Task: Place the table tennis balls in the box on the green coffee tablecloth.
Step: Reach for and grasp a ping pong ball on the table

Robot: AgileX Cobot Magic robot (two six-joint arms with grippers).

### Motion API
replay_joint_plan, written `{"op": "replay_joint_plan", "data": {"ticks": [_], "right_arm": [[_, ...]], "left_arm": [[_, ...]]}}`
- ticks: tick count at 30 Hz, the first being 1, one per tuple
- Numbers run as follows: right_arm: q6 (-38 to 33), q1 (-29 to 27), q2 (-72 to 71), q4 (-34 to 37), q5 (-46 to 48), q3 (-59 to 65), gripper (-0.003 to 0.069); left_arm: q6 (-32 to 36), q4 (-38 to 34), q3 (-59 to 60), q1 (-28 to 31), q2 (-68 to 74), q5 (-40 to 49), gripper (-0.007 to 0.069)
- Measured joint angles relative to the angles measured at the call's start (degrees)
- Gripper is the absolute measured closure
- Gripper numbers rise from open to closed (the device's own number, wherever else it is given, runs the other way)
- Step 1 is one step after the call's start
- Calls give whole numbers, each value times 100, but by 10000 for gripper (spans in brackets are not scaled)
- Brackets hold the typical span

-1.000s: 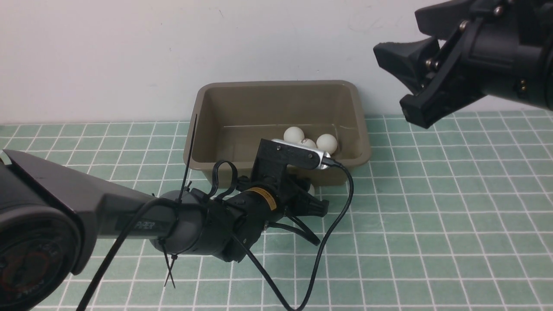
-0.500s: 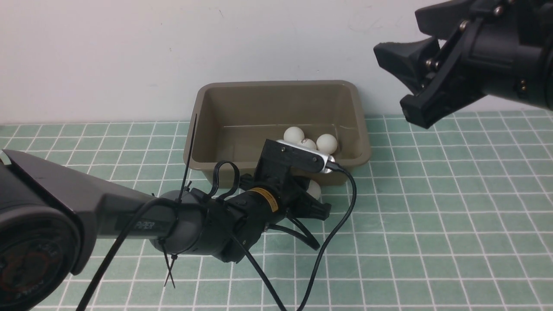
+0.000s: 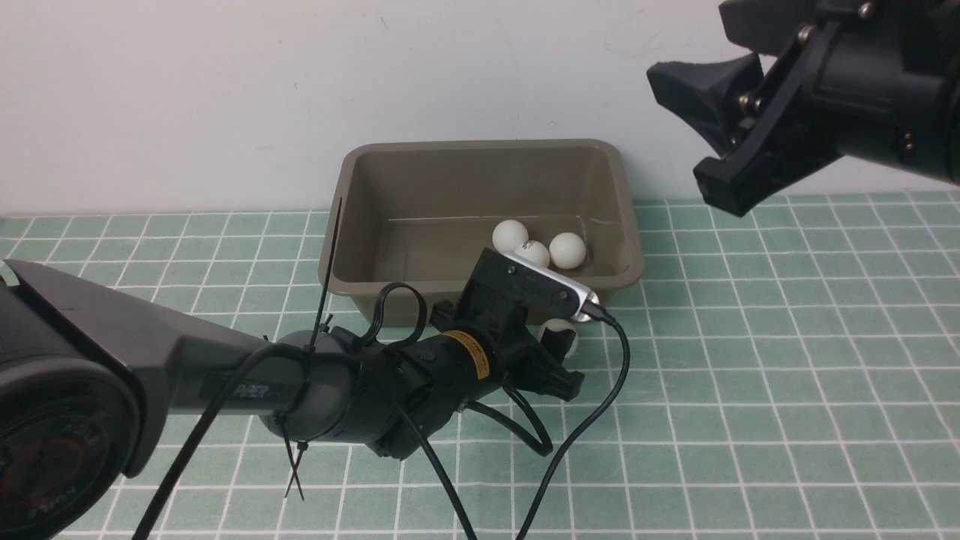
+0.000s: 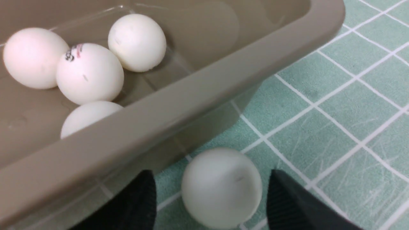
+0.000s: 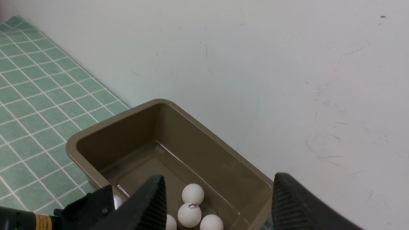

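The olive-brown box [image 3: 480, 161] stands on the green coffee tablecloth [image 3: 750, 375] against the wall. Several table tennis balls [image 3: 567, 250] lie in its right front corner, also seen in the left wrist view [image 4: 89, 73] and the right wrist view [image 5: 193, 193]. One more ball [image 3: 561, 330] rests on the cloth just outside the box's front wall. My left gripper [image 3: 562, 351] is low on the cloth, open, its fingers [image 4: 294, 204] either side of that ball [image 4: 222, 187] with small gaps. My right gripper [image 3: 679, 131] hangs high at the right, open and empty.
A white wall [image 3: 225, 97] rises directly behind the box. The left arm's black cable [image 3: 592, 420] loops over the cloth in front of the gripper. The box's front rim [image 4: 198, 92] sits close beside the left fingers.
My left gripper has slid right along the box's front wall and its jaws have spread around the loose ball, which now shows more. The right gripper has lifted slightly.
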Motion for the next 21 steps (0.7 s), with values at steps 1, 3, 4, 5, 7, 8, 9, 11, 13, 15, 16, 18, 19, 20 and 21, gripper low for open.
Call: {"op": "replay_joint_plan", "data": {"ticks": [1, 3, 4, 5, 7, 8, 9, 11, 13, 15, 16, 18, 19, 20, 21], "right_arm": [[0, 0, 0, -6, 0, 0, 248], [5, 0, 0, -6, 5, 0, 248], [5, 0, 0, -6, 12, 0, 248], [10, 0, 0, -6, 23, 0, 248], [10, 0, 0, -34, 29, 0, 248], [11, 0, 0, -47, 35, 0, 248], [11, 0, 0, -52, 36, 0, 248], [16, 0, 0, -51, 42, 0, 248], [16, 0, 0, -51, 89, 0, 248], [23, 0, 0, -58, 161, 0, 248], [49, 0, 0, -58, 175, 0, 248], [180, 0, 0, -63, 180, 0, 248], [224, 0, 0, -70, 180, 0, 248], [264, 0, 0, -70, 180, 0, 248], [307, 0, 0, -70, 180, 0, 248]], "left_arm": [[-6, 15, 0, 0, 0, 50, 180], [-40, 61, 0, 0, -31, 156, 169], [-87, 121, 0, 0, -74, 222, 166], [-139, 211, 0, 0, -147, 275, 165], [-271, 420, 0, 0, -333, 397, 165], [-439, 598, 0, 0, -512, 482, 165], [-543, 711, 0, 0, -654, 575, 165], [-875, 1068, 0, 0, -985, 1003, 165], [-1127, 1334, 0, 0, -1324, 1550, 165], [-1399, 1567, 2, 0, -1763, 2321, 165], [-1486, 1631, 7, 0, -1992, 2668, 165], [-1587, 1695, 7, -18, -2485, 3171, 164], [-1609, 1708, 7, -43, -2743, 3297, 164], [-1610, 1712, 7, -64, -2911, 3356, 164], [-1622, 1714, 7, -104, -3075, 3405, 164]]}}
